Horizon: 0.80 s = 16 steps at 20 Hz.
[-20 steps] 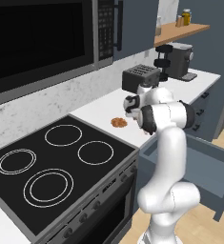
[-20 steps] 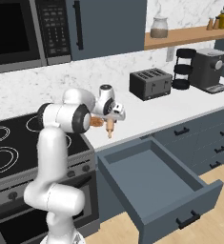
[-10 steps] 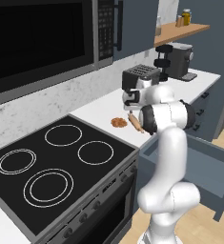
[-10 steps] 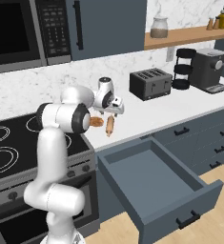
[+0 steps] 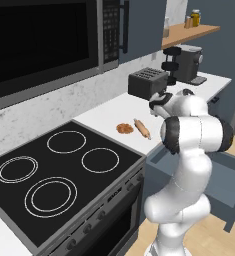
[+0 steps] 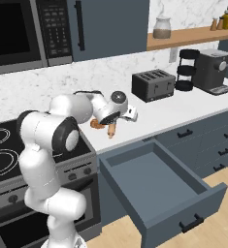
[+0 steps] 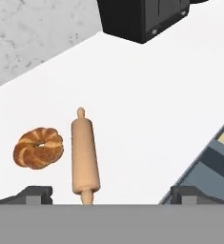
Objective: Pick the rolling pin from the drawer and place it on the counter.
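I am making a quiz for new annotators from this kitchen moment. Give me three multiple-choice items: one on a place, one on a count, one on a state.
1. Where does the rolling pin lie?
A. in the drawer
B. on the counter, beside the brown bagel
C. on the stovetop

2. How many white burner rings does the stovetop show?
A. two
B. four
C. six

3. How does the tool stand?
A. shut on the rolling pin
B. shut on nothing
C. open, with the pin lying free between its tips

Key: 1 B, since the pin rests on the white counter next to the bagel. 2 B, since the left base view shows four rings. 3 C, since the hand view shows the finger tips wide apart, clear of the pin, and the drawer open and bare.
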Available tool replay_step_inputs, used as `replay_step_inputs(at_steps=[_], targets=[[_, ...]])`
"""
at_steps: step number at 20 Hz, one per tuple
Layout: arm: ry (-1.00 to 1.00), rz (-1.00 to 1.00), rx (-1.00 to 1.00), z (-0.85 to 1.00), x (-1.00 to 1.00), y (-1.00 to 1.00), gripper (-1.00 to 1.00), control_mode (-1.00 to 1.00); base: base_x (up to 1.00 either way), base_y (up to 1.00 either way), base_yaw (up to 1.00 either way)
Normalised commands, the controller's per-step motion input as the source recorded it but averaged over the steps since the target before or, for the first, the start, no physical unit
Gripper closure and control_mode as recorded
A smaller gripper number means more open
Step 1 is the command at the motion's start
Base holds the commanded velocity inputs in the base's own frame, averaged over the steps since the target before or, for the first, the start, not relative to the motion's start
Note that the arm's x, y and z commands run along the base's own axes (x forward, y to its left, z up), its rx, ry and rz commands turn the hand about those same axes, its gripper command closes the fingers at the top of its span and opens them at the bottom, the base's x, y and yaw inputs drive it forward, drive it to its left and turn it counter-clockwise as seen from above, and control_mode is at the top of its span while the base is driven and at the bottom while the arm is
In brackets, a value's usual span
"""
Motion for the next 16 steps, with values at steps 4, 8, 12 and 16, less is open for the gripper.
replay_step_inputs(at_steps=[4, 8, 12, 16], targets=[[-0.43, 0.0, 0.0, 0.33, -1.0, -0.68, -1.0, -1.0, 0.0, 0.0, 0.0], [-0.31, 0.1, 0.01, 0.86, -1.0, -0.49, -1.0, -1.0, 0.0, 0.0, 0.0], [-0.17, 0.03, 0.0, 1.0, -0.98, -0.2, -1.0, -1.0, 0.0, 0.0, 0.0], [-0.02, 0.0, 0.02, 1.0, -0.73, -0.12, -1.0, -1.0, 0.0, 0.0, 0.0]])
